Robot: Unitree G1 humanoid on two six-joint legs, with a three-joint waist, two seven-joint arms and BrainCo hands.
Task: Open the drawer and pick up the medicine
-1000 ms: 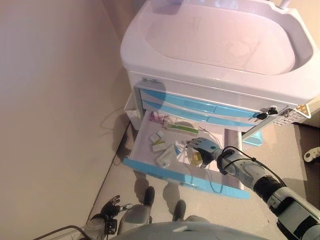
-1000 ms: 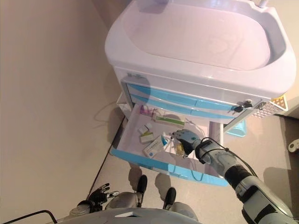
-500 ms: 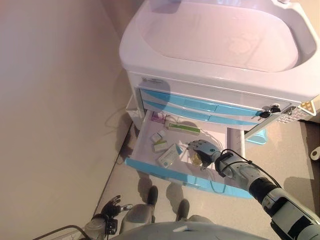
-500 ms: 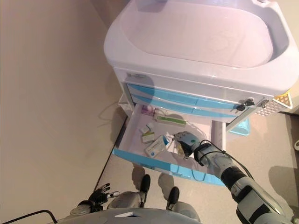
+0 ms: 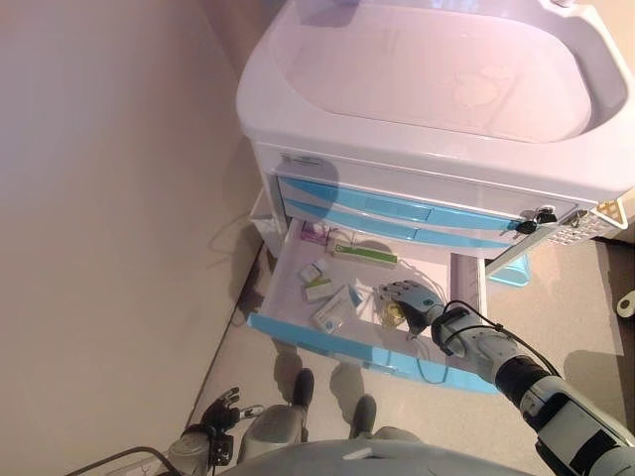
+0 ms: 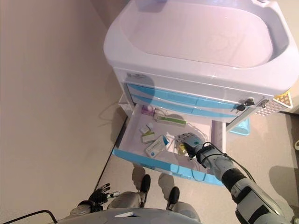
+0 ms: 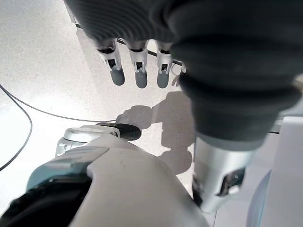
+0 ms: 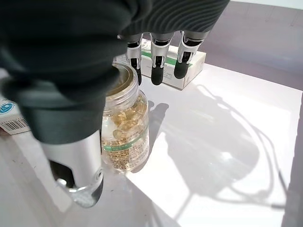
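The cart's lowest drawer (image 5: 327, 340) is pulled out, its blue front nearest me. Inside stands a clear bottle of yellow capsules (image 8: 124, 127), seen small in the left eye view as the bottle (image 5: 394, 314). My right hand (image 5: 414, 297) reaches into the drawer right beside it. In the right wrist view the bottle sits between the thumb (image 8: 75, 170) and the straight fingers (image 8: 157, 71), which extend past its lid without closing round it. My left hand (image 5: 220, 408) hangs low at my side, fingers (image 7: 137, 71) relaxed and holding nothing.
The drawer also holds a long white-and-green box (image 5: 362, 255), a white-and-blue box (image 5: 335, 307), small boxes (image 5: 316, 280) and a pink pack (image 5: 314, 236). Above are two shut blue drawers (image 5: 397, 208), keys in a lock (image 5: 536, 220) and the white basin top (image 5: 437, 89). A wall runs along the left.
My right hand has drawn slightly toward the drawer's right front, so the capsule bottle now shows beside it. The view shifted a little early on.
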